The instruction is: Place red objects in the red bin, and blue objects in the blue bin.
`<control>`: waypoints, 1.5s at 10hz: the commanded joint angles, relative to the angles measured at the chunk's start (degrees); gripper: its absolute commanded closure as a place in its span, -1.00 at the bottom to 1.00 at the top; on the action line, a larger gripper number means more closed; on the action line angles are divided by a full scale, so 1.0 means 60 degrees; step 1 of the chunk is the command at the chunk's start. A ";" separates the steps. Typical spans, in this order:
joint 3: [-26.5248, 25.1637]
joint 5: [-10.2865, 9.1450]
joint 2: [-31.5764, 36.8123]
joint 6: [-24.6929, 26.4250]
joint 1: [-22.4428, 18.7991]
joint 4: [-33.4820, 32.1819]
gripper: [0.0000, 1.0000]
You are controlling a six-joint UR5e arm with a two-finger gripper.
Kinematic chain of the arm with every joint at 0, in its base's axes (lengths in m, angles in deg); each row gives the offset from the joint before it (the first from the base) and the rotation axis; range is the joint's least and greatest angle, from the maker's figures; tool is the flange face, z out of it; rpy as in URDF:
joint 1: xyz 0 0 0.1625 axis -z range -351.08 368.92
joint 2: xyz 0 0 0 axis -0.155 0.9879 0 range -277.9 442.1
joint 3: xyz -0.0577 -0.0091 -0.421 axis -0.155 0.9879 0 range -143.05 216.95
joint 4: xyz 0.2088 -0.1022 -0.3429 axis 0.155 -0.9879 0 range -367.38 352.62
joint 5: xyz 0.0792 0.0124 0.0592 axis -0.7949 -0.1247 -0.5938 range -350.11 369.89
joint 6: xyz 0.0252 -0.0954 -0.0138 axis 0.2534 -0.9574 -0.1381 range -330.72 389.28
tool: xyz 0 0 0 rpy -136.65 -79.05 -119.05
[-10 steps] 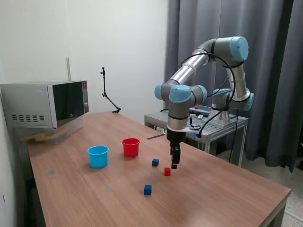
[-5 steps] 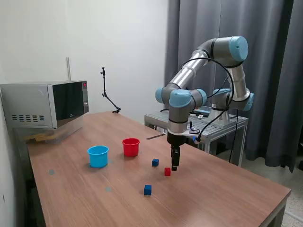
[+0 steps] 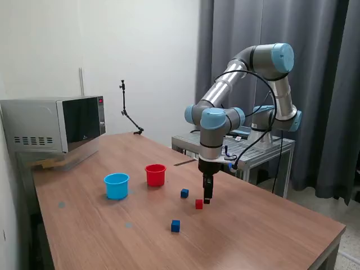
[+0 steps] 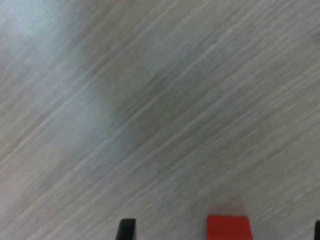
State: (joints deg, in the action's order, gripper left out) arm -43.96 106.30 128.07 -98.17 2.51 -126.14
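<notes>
A small red cube (image 3: 198, 204) lies on the wooden table (image 3: 270, 225), and my gripper (image 3: 206, 198) hangs straight down just at its exterior-view right, close above the table. In the wrist view the red cube (image 4: 229, 228) sits between the two dark fingertips (image 4: 126, 229), nearer one of them than the other. The gripper (image 4: 222, 231) is open, its fingers spread well wider than the cube. Two dark blue cubes lie nearby, one (image 3: 184, 193) beyond the red cube and one (image 3: 175, 225) nearer the camera. The red bin (image 3: 156, 174) and the light blue bin (image 3: 116, 185) stand upright further to the exterior view's left.
A microwave (image 3: 53, 124) stands at the table's far left corner in the exterior view. A thin black stand (image 3: 128, 115) rises at the table's back edge. A metal cart (image 3: 247, 147) holds the arm's base behind the table. Grey curtains hang behind.
The wrist has shifted slightly to the exterior view's right and the gripper has sunk a little closer to the table beside the red cube. The cubes and bins have not moved.
</notes>
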 commanded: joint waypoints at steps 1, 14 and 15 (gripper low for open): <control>-0.0036 -0.0321 -0.0088 -0.0014 0.0028 -0.0230 -1.00; -0.0504 -0.0733 -0.0235 -0.0293 0.0204 -0.1447 -1.00; -0.0548 -0.0733 -0.0235 -0.0292 0.0218 -0.1447 -1.00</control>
State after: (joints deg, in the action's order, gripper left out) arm -46.77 101.93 126.64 -99.96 3.71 -134.82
